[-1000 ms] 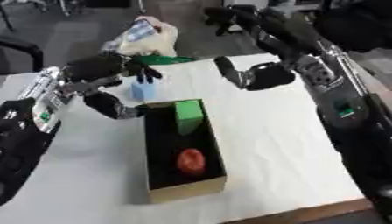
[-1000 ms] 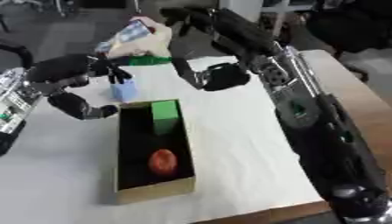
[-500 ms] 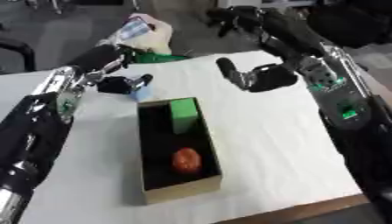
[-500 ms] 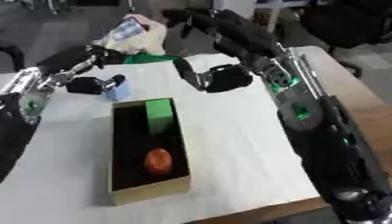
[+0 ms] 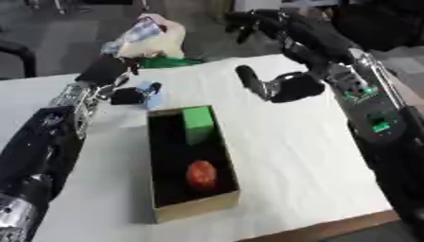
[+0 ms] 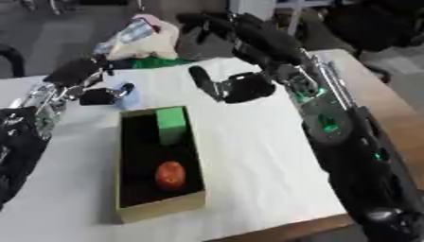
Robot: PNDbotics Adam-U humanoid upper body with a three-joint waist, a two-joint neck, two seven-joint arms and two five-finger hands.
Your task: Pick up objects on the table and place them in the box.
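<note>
Centrally on the white tabletop (image 5: pixel 298 156) stands the box (image 5: pixel 192 208), holding a green block (image 5: pixel 198 124) at its far end and a red round thing (image 5: pixel 201 174) nearer. Left hand (image 5: pixel 124 92), just beyond the box's far left corner, has its fingers still open beside a pale blue thing (image 5: pixel 152 90). Right hand (image 5: pixel 278 87) hangs right of the box, fingers relaxed, holding nothing. To do the step well, the blue thing should probably be carried clear above the rim and released over the bare floor between block and red thing. A bag (image 5: pixel 149 38) crowds the far edge; room lies open to the right.
</note>
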